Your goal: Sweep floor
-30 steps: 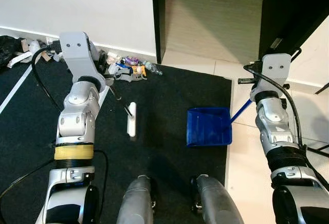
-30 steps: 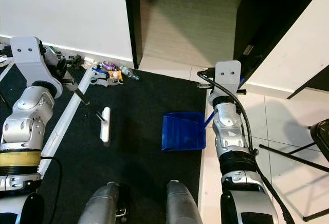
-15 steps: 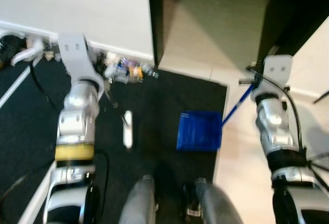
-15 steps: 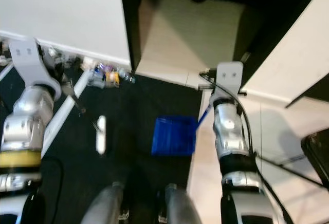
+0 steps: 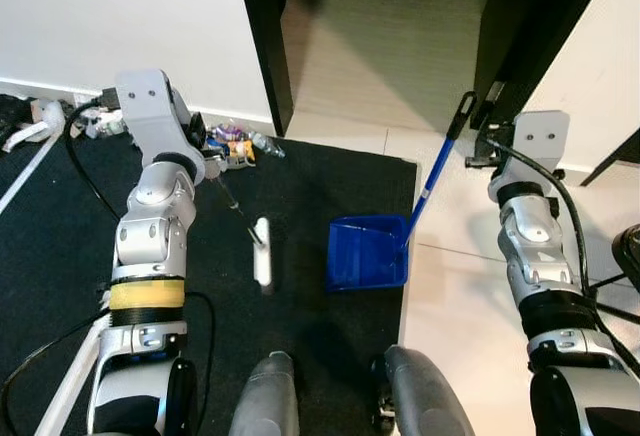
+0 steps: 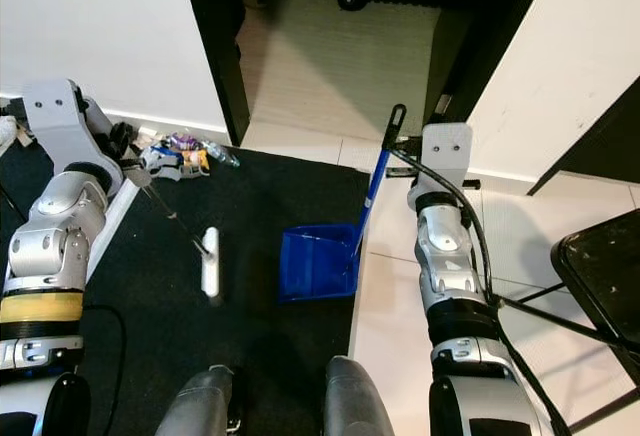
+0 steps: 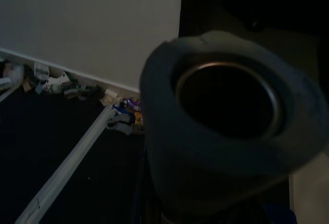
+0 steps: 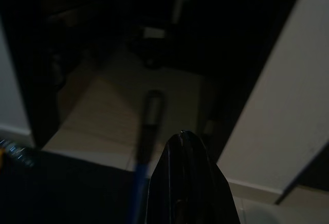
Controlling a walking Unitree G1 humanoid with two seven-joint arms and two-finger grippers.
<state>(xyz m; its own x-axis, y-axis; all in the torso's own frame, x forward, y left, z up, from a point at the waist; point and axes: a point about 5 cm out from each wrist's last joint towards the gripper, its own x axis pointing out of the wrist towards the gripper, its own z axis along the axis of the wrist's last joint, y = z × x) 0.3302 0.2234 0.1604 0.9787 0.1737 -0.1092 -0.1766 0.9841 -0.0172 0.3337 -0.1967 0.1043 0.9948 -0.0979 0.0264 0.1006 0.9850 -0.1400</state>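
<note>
- A blue dustpan point(image 5: 368, 253) sits on the black mat point(image 5: 300, 186), at the mat's right edge where it meets the pale tiled floor point(image 5: 470, 286).
- The dustpan's long blue handle point(image 5: 437, 169) rises at a tilt from the pan's right side; its black tip is up near the dark doorway point(image 5: 400, 16).
- The right arm point(image 5: 530, 246) is raised beside that handle, its wrist block just right of the handle's upper part. The right gripper is not holding the handle.
- In the right wrist view one black finger point(image 8: 185, 183) stands dark in the foreground with the blue handle point(image 8: 144, 152) beside it.
- A small white broom head point(image 5: 262, 252) lies on the mat, left of the dustpan and apart from it, on a thin dark stick point(image 5: 236, 208) that slants up toward the left arm point(image 5: 155, 216).
- The left gripper is partly hidden behind the left wrist; it is holding the broom's stick.
- A heap of small litter point(image 5: 232, 143) lies at the mat's far edge against the white wall point(image 5: 120, 16), beside the door frame.
- A white strip point(image 6: 118, 218) runs across the mat's left part.
- The robot's two legs point(image 5: 340, 396) stand at the mat's near edge.
</note>
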